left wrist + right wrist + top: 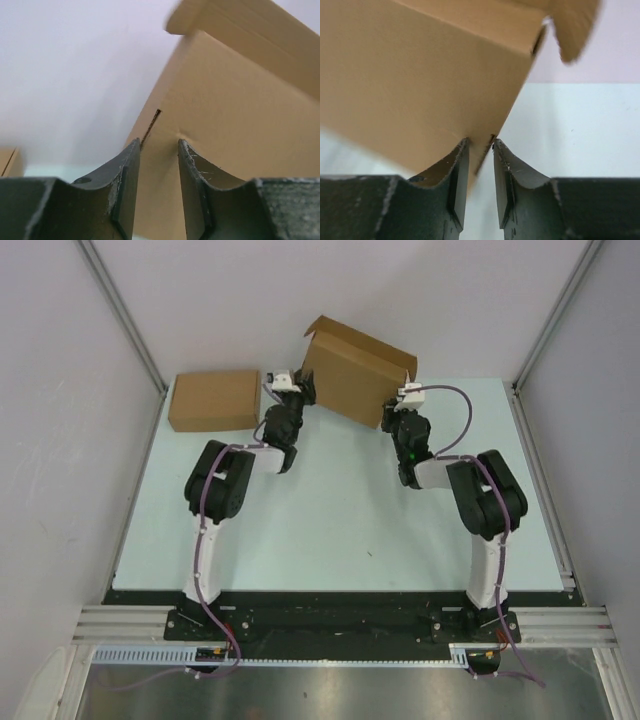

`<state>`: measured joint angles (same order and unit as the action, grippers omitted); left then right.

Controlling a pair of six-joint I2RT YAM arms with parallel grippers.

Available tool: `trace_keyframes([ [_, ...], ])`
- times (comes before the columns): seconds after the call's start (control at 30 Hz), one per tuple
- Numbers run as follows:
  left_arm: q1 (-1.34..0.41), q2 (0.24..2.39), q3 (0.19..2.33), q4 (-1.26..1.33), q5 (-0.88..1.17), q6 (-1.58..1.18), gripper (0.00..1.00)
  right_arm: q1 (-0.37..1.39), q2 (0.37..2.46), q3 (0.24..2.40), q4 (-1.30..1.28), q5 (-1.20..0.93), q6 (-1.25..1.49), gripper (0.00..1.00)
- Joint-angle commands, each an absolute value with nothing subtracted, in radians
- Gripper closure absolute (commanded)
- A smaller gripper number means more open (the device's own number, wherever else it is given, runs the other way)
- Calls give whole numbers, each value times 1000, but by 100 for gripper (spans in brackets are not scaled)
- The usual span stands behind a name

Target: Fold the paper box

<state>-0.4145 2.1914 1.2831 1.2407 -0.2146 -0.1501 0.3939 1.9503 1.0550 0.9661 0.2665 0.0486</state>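
**Top external: box aloft between both arms, lid not yet shut**

We see the paper box tilted above the worktop's far edge, near a second flat box. Our right tool pinches its lower corner. Our left tool faces a side wall, and we cannot tell whether it grips. We judge the walls formed and the lid flap left to tuck.
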Motion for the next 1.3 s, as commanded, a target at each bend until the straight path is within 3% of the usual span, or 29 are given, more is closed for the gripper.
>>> trace_keyframes([
  [0.0, -430, 2307, 1552, 1336, -166, -274, 60, 382, 2095, 1210, 1072, 152, 60, 77],
  [0.37, -400, 2461, 1618, 1290, -241, -405, 53, 354, 2227, 1322, 1005, 129, 109, 63],
  [0.63, -376, 2235, 1303, 1445, -252, -400, 46, 419, 2080, 1206, 928, 251, 124, 60],
  [0.73, -374, 2093, 1125, 1448, -261, -406, 43, 449, 1988, 1169, 820, 322, 178, 67],
  [0.8, -374, 1977, 1004, 1401, -275, -441, 43, 471, 1962, 1164, 776, 278, 207, 81],
  [0.9, -362, 1817, 881, 1104, -284, -571, 43, 474, 2017, 1205, 747, 181, 270, 100],
  [1.1, -255, 1681, 883, 539, -46, -859, 42, 416, 2176, 1302, 707, 55, 477, 100],
  [1.27, -212, 1651, 856, 471, 37, -905, 42, 411, 2247, 1348, 755, 120, 563, 100],
])
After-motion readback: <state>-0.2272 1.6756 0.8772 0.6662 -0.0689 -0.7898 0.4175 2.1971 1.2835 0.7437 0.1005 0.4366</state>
